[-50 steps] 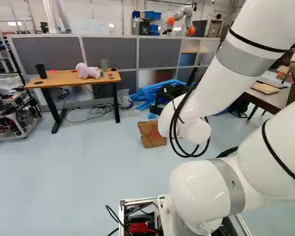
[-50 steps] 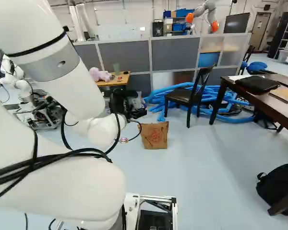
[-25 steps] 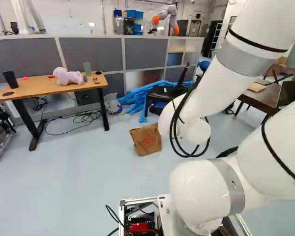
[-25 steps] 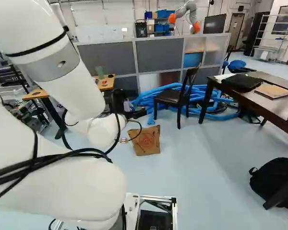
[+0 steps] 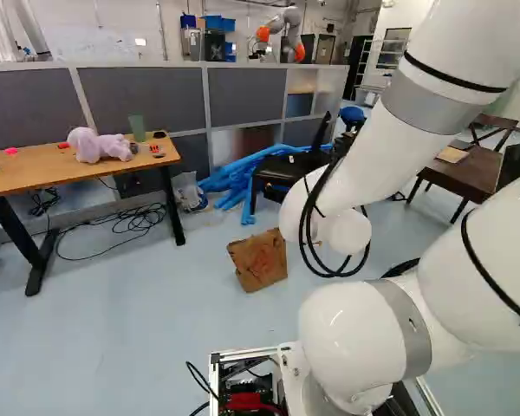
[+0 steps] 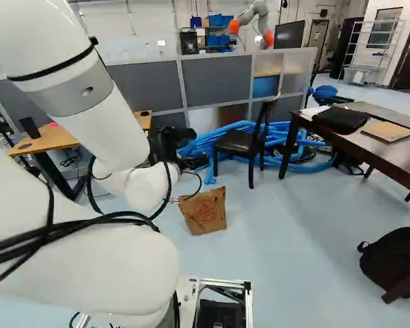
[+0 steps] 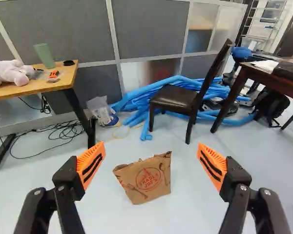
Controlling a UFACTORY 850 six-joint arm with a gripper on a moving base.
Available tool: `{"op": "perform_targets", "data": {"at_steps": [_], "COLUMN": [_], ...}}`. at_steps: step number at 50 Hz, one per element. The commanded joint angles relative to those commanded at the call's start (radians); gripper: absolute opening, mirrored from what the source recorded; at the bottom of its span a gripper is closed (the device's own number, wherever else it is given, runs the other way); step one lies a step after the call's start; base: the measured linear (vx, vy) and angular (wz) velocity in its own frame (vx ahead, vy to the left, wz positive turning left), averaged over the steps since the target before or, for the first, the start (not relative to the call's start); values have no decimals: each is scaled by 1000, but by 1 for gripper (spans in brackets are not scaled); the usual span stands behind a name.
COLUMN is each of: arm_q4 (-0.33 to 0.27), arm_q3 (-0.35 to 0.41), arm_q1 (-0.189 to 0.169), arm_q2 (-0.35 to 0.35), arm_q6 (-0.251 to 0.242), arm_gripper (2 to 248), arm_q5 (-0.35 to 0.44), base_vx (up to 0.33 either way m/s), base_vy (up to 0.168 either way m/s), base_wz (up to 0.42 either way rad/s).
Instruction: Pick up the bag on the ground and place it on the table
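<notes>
Sitting on pale floor (image 7: pixel 136 219), brown paper bag (image 7: pixel 147 179); contents hidden

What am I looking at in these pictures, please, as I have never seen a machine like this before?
The machine is one white robot arm on a moving base. Two pictures come from cameras on that base, behind the arm, one to each side. The third comes from its wrist, looking along the black gripper, whose two fingers with orange pads stand open, holding nothing.

Ahead of them, a brown paper bag, the thing to be picked up, rests on the floor. Beyond it are a dark chair and a heap of blue tubes. One wooden-topped table carries a plush toy and a green cup; the darker table, on the chair's other side, carries a flat black case.
</notes>
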Motion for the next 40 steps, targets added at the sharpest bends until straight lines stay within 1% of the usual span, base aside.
{"op": "perform_targets", "data": {"at_steps": [21, 31, 40], "arm_q4": [0, 0, 0], "arm_q3": [0, 0, 0], "arm_q1": [0, 0, 0], "arm_q2": [0, 0, 0], "arm_q6": [0, 0, 0], "arm_gripper": [247, 247, 247], "arm_q5": [0, 0, 0], "base_vx": [206, 129, 81], "base_vy": [138, 94, 60], "base_wz": [-41, -21, -11]}}
